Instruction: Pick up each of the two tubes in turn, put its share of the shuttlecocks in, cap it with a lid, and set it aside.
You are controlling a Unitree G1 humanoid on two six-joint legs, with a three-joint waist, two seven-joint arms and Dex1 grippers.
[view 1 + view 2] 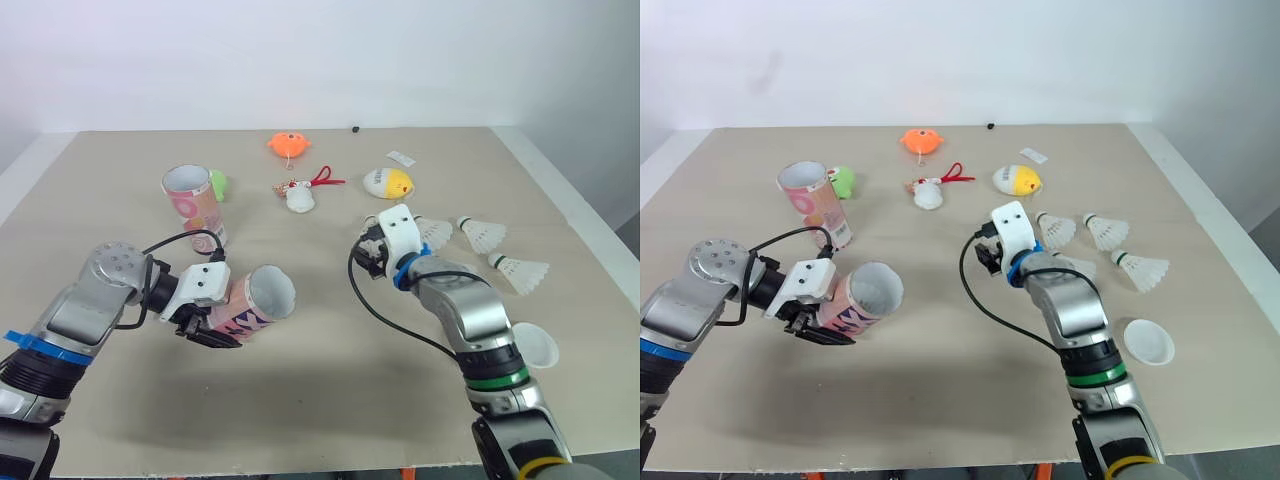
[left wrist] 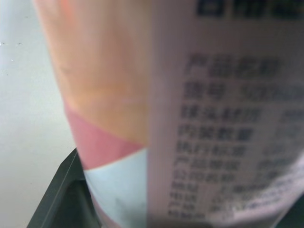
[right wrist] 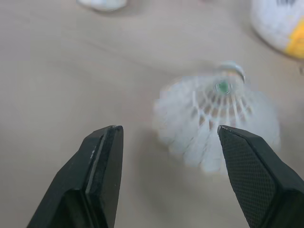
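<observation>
Right now your left end effector (image 1: 208,318) is clamped around a tilted tube (image 1: 265,298), held above the tabletop (image 1: 330,390) with its mouth uncapped. Your right end effector (image 3: 168,134) is spread wide, touching nothing, near a shuttlecock (image 3: 216,118) lying on the tabletop.

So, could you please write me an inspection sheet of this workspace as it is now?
Surface: beige table, no spills seen.
Job's things: pink patterned cardboard tube held tilted, mouth open; second tube upright; at least three white feather shuttlecocks loose; one white round lid.
Clutter: orange toy, green ball, white charm with red cord, yellow-white egg toy.
Grippers: left gripper shut on the held tube; right gripper open over a shuttlecock.
Cables: black cable looping along each arm.
Surroundings: white wall; nothing else seen.
</observation>
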